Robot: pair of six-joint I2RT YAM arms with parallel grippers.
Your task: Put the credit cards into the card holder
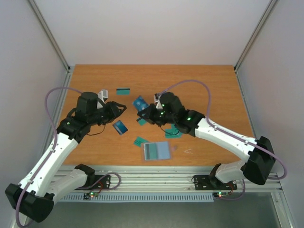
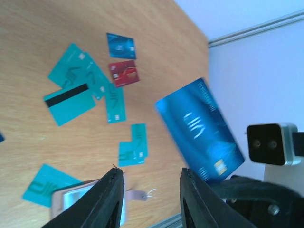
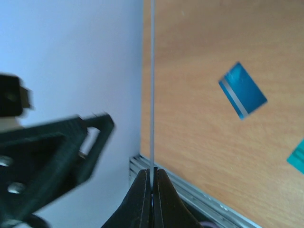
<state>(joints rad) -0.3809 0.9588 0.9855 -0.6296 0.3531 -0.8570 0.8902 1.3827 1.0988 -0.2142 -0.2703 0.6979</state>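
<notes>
Pinched by one edge in the tightly pressed right gripper (image 1: 141,114): a blue card (image 2: 199,137), held up over the middle of the table (image 1: 213,85), apparently for offering to the left gripper (image 2: 150,172), spread apart, empty and facing it. Flat by the near edge, about midway along: the card holder (image 1: 156,151), within reach of both. From the right wrist, only a thin edge-on line; from the left wrist, the card's full face, plus a red card (image 2: 124,73) not made out from above.
</notes>
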